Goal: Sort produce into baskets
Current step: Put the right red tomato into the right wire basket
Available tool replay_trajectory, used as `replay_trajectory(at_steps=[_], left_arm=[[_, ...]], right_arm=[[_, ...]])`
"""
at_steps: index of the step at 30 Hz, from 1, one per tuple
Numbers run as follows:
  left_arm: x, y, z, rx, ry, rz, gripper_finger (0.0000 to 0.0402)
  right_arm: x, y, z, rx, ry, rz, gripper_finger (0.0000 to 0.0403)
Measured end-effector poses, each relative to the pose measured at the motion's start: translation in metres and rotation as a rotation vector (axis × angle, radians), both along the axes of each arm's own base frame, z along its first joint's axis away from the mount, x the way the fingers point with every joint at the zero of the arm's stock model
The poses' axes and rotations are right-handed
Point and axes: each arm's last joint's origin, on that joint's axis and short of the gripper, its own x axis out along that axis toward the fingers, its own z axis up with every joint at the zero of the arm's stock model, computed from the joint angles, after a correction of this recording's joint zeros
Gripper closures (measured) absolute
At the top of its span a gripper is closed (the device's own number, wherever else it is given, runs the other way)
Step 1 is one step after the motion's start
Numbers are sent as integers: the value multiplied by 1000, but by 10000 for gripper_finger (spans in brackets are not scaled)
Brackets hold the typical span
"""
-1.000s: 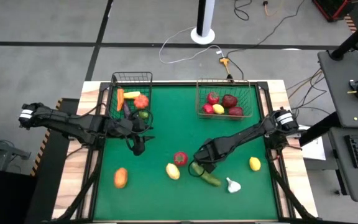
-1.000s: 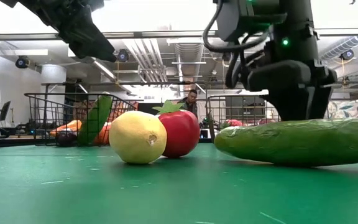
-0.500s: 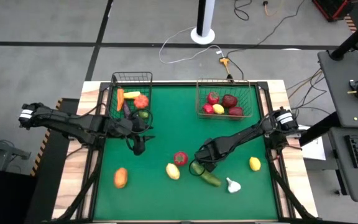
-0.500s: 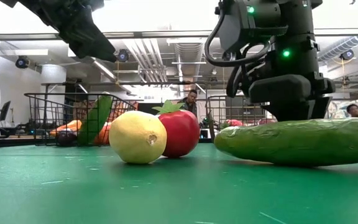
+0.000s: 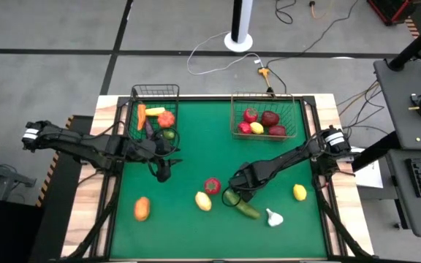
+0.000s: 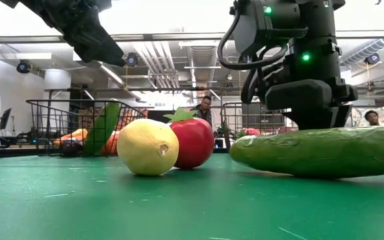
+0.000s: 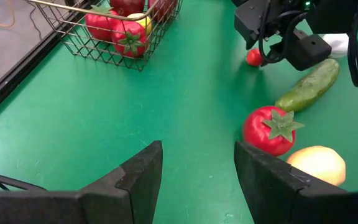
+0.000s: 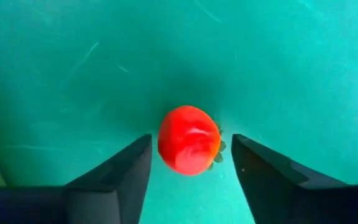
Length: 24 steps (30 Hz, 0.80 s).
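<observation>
Green felt covers the worktop [image 5: 188, 146] where we see the right pincer [image 8: 189, 163] poised with fingers spread on either side of a small red tomato [image 8: 189, 139], not touching it, beside a cucumber [image 5: 243, 206]. Our left pincer [image 7: 197, 171] hangs open near the narrow black basket [image 5: 154, 93] holding vegetables. Red fruit fills the wider basket [image 5: 263, 100]; a lemon [image 5: 300, 192], garlic [image 5: 273, 217] and a larger tomato [image 5: 212, 185] lie loose.

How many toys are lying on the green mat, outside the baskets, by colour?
Red: 2, tomato, small red fruit
Yellow: 2, lemon, second lemon
Green: 1, cucumber
Orange: 1, orange fruit
White: 1, garlic
Total: 7
</observation>
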Motion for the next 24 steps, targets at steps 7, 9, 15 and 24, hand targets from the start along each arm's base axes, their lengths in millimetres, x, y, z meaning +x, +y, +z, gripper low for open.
replay_trajectory(at_steps=[7,9,15,24], left_arm=[[0,0,0,0,0,0,219],[0,0,0,0,0,0,219],[0,0,0,-17,-4,12,219],[0,0,1,-28,-15,18,219]], right_arm=[[2,-1,0,3,-17,24,245],[2,-1,0,3,-19,30,260],[3,-3,0,-5,-24,46,289],[13,-13,28,-30,-130,104,292]])
